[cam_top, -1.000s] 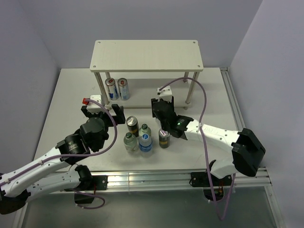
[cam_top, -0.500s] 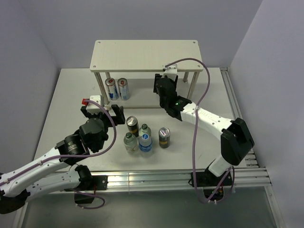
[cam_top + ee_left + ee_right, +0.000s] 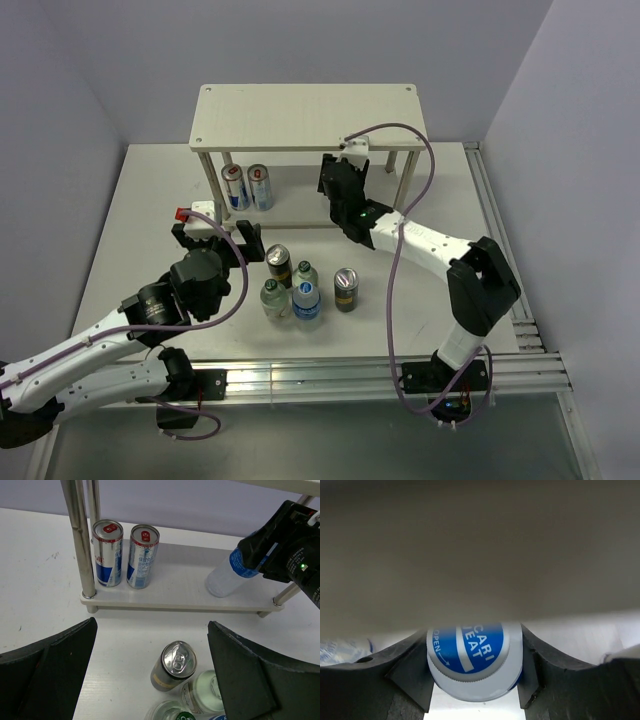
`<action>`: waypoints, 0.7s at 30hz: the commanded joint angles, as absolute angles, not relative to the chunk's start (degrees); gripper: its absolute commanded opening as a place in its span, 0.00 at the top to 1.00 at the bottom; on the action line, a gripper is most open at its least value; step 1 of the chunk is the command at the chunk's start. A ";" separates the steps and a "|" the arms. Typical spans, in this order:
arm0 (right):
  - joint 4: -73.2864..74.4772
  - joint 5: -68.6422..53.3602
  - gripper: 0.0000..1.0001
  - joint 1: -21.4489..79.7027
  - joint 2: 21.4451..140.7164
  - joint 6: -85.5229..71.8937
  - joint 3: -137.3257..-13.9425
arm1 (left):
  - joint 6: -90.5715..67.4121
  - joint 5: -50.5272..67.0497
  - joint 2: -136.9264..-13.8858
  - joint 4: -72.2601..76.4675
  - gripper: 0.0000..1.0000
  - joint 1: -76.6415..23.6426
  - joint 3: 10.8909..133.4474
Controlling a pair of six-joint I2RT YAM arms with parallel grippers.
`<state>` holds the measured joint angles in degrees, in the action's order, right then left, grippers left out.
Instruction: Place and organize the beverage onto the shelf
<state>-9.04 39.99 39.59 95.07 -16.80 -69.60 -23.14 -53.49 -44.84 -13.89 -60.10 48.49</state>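
Note:
The shelf [image 3: 310, 115] stands at the back of the table. Its lower board [image 3: 180, 587] holds two silver-and-blue cans [image 3: 107, 552] at the left end. My right gripper [image 3: 340, 187] reaches under the top board and is shut on a clear bottle with a blue cap [image 3: 472, 652]. In the left wrist view this bottle [image 3: 225, 577] leans, with its base on the lower board's right part. The right gripper's jaws [image 3: 474, 665] press both sides of the cap. My left gripper [image 3: 150, 680] is open and empty, held level in the air to the left of a dark can [image 3: 175, 665].
In front of the shelf stand a dark can [image 3: 278, 264], two clear bottles [image 3: 305, 273] [image 3: 272, 297], a blue-labelled bottle [image 3: 306, 299] and another can [image 3: 346, 289]. The shelf's thin legs [image 3: 80, 535] flank the lower board. Walls close in behind and on both sides.
My right gripper has moved from beside the cans on the table up and back under the shelf's top board, where it holds the bottle. The left arm has not moved.

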 commanded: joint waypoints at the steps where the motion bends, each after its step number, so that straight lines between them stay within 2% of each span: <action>1: -16.00 40.17 1.00 39.64 96.50 -19.68 -74.79 | -22.06 -54.67 -45.00 -11.60 0.01 -60.38 48.87; 3: -15.12 39.64 1.00 39.64 97.29 -19.86 -75.58 | -21.97 -54.75 -45.00 -11.60 0.01 -60.47 48.87; 4: -14.42 39.64 0.93 39.73 98.25 -19.95 -76.80 | -21.97 -54.76 -45.00 -11.69 0.01 -60.47 48.95; 5: -13.54 39.29 0.65 39.64 98.70 -20.13 -77.25 | -21.97 -54.76 -44.91 -11.69 0.01 -60.47 48.96; 8: -12.92 39.02 0.27 39.64 99.58 -20.39 -77.96 | -21.97 -54.93 -44.47 -11.87 0.01 -60.56 48.96; 11: -11.70 38.94 0.21 39.73 100.19 -20.74 -78.75 | -21.97 -55.28 -44.03 -11.78 0.01 -60.91 48.87; 21: -10.37 38.93 0.16 39.73 100.81 -21.45 -78.84 | -21.71 -56.60 -43.51 -11.78 0.01 -61.96 48.69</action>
<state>-8.12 39.79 39.59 100.66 -18.79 -76.82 -23.09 -55.09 -44.27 -13.89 -61.39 48.49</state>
